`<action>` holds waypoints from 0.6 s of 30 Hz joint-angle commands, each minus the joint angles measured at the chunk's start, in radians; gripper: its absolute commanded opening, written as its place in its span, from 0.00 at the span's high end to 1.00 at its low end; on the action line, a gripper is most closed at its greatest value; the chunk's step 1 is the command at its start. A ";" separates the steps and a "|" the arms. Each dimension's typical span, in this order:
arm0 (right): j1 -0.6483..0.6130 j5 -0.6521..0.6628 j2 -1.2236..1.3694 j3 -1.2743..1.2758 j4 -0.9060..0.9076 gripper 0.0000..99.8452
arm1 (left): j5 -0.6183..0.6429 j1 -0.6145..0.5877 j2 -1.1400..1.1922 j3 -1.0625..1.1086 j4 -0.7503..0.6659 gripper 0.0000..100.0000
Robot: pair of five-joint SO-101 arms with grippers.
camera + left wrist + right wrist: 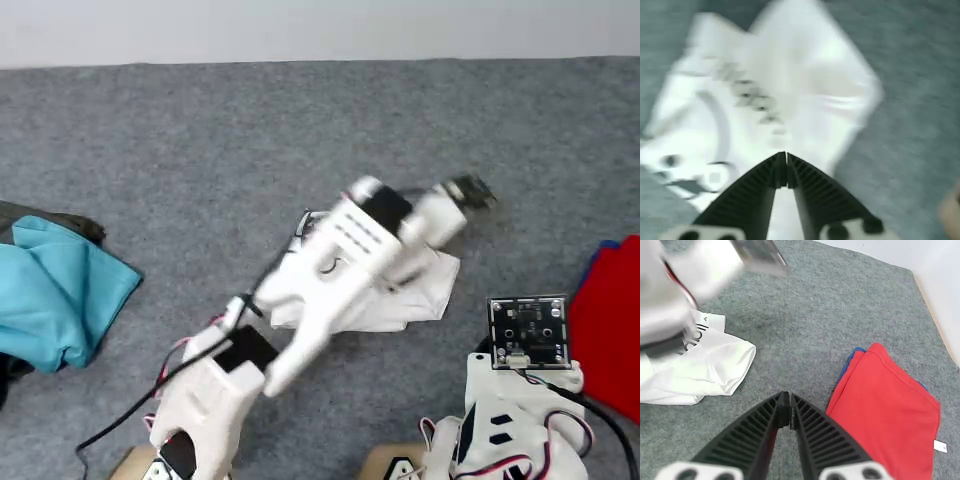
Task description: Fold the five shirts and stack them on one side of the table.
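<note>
White shirt (425,290) sits crumpled around the middle of the grey desk (200,140). The left claw (786,159) hangs right over it with its jaws pinched together. The right claw (789,401) is also closed up with nothing in it, over bare desk between the white one and the folded red shirt (885,405). The red one lies on top of a blue shirt (852,356). Teal shirt (55,290) is off at the opposite edge.

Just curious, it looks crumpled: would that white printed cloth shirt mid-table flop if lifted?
Probably: the white printed cloth shirt lies in soft folds, so it would likely drape from the pinch point. It looks thin, so likely light. Pushed, it may bunch, as the grey felt-like table cover looks rough.
</note>
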 commanded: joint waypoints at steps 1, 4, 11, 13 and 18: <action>0.013 0.011 -0.001 -0.003 -0.005 0.99 | -0.034 -0.074 -0.011 -0.002 -0.058 0.99; 0.013 0.011 -0.001 -0.003 -0.005 0.99 | -0.035 -0.081 0.048 -0.002 -0.071 0.99; 0.013 0.011 -0.001 -0.003 -0.005 0.99 | -0.031 -0.032 0.167 -0.002 -0.043 0.99; 0.013 0.011 -0.001 -0.003 -0.004 0.99 | -0.031 0.006 0.173 0.002 -0.011 0.99; 0.013 0.011 -0.001 -0.003 0.001 0.99 | -0.021 0.095 0.166 -0.005 0.087 0.99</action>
